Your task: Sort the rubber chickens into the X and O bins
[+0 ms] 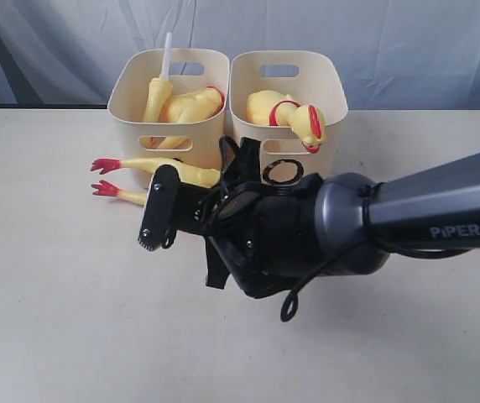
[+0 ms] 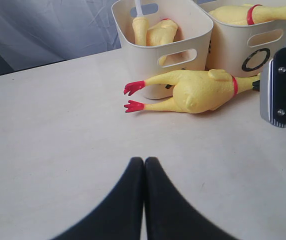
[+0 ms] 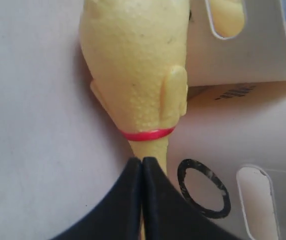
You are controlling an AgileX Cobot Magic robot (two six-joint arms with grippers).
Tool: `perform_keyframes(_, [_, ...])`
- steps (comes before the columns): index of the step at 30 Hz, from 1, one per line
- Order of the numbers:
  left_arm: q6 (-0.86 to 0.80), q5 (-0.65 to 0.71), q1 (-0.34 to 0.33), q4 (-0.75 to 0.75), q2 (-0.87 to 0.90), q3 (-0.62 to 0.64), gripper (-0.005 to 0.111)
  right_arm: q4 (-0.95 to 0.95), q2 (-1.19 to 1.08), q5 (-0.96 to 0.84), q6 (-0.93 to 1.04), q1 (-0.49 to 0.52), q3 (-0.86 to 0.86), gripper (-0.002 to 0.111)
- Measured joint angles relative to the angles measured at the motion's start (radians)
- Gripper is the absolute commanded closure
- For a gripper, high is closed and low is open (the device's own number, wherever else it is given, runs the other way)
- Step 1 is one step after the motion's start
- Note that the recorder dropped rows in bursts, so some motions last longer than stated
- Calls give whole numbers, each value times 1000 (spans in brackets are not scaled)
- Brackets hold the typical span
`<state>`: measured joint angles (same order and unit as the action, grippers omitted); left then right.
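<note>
Left hand (image 2: 144,167): both fingers pressed together with no gap, over bare desk (image 2: 58,140), holding nothing. I don't see it in the exterior view.

Right hand (image 1: 158,210) comes in from 3 o'clock on the long dark arm (image 1: 425,210) and reaches across the middle. In the right wrist view its fingers (image 3: 133,200) are pressed together too. The tips sit right at the neck of the loose chicken (image 3: 133,60), just past the red neck band (image 3: 148,133). I cannot tell if any neck is caught between them. The left wrist view shows the same hand (image 2: 278,95) covering the neck end of that chicken (image 2: 198,90).

The loose chicken (image 1: 191,175) lies flat on the desk, at 6 o'clock of the tube bin (image 1: 127,92) and touching its front wall. Red feet (image 1: 106,165) point to 9 o'clock, neck to 3 o'clock. Head is hidden by the hand.

Both bins stand side by side at 12 o'clock of the desk, touching. The O bin (image 1: 332,84) is the 3 o'clock one, with the O mark (image 1: 284,172) on its front. It holds a whole chicken (image 1: 273,107) whose head (image 1: 314,126) hangs over the front rim. The tube bin holds yellow chicken pieces (image 1: 185,105) and a white tube (image 1: 166,54) sticking up. Its mark is mostly hidden.
</note>
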<state>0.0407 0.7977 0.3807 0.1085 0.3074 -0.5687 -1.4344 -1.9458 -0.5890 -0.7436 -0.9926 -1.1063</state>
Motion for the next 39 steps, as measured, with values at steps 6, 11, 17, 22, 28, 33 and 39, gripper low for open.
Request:
perform_keyframes(6, [0, 0, 0, 0, 0, 0, 107, -22, -54, -9, 11, 0, -32, 69])
perform_keyframes(11, [0, 0, 0, 0, 0, 0, 107, -26, -73, 2, 11, 0, -58, 63])
perform_keyframes(17, [0, 0, 0, 0, 0, 0, 107, -1, -74, 59, 9, 0, -117, 63])
perform_keyframes(22, [0, 1, 0, 0, 0, 0, 107, 15, -74, 64, -11, 0, -155, 55])
perform_keyframes(28, [0, 5, 0, 0, -9, 4, 107, 46, -74, 43, -60, 0, -170, 50])
perform_keyframes(33, [0, 7, 0, 0, -29, 5, 107, 49, -74, 43, -64, 0, -170, 47])
perform_keyframes(39, [0, 7, 0, 0, -31, 5, 107, 49, -74, 43, -66, 0, -170, 20])
